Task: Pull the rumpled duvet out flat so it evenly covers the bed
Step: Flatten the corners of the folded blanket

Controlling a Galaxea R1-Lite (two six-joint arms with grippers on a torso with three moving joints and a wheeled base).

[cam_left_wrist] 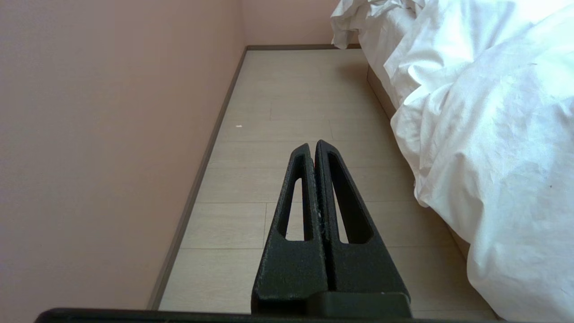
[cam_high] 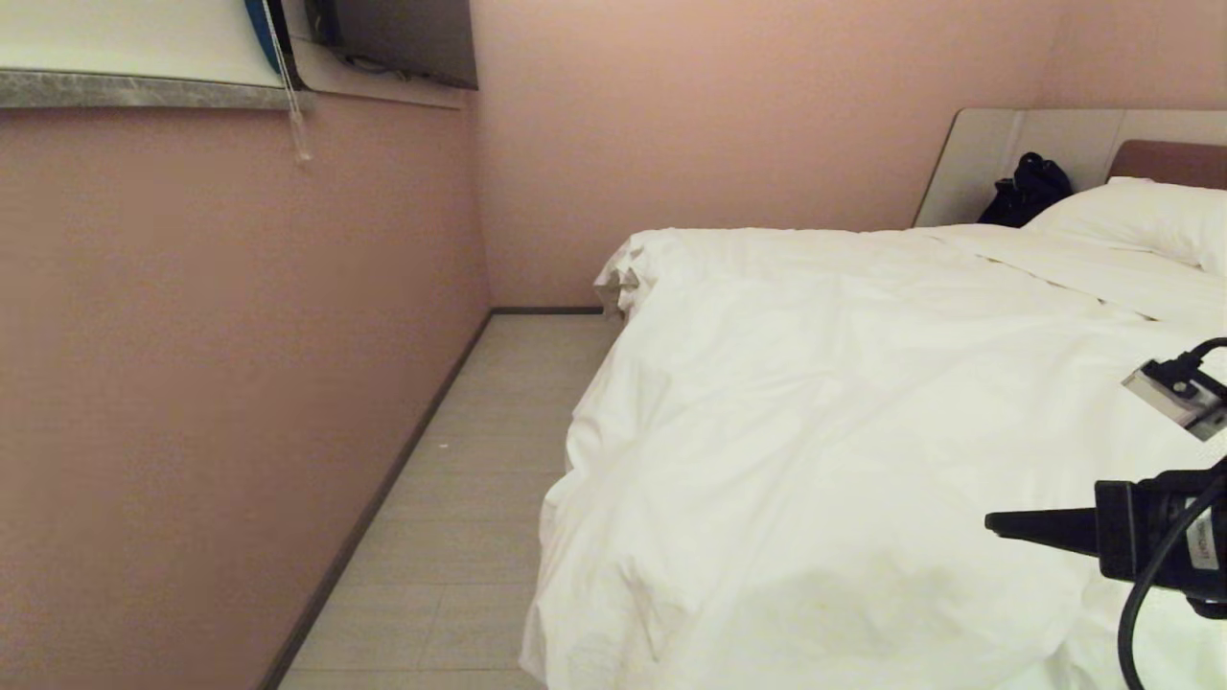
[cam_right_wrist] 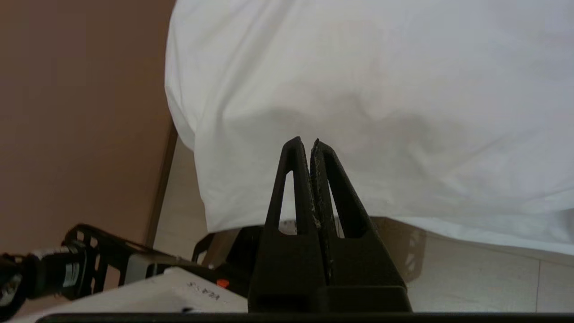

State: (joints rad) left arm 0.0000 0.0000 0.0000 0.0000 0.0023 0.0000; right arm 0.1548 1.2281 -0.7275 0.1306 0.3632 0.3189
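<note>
Right pincer (cam_high: 997, 523) closed and empty above the rumpled duvet (cam_high: 815, 431); left pincer (cam_left_wrist: 313, 148) closed beside the bed (cam_left_wrist: 379, 92).

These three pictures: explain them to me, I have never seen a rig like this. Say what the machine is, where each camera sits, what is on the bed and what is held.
It is a wheeled robot with two arms, each ending in a two-fingered gripper. The wide picture comes from a camera on its head, looking down along a bed in a narrow pink-walled room. A puffy white duvet lies on the bed, wrinkled and hanging over the side toward the floor. A white pillow lies at the headboard end, with a black bag beside it.

The other two pictures come from cameras on the wrists, looking out along the fingers. The left gripper points along the floor beside the bed, shut and empty. The right gripper is shut too, holds nothing, and points at the duvet's hanging edge; in the head picture it shows at the right edge.
</note>
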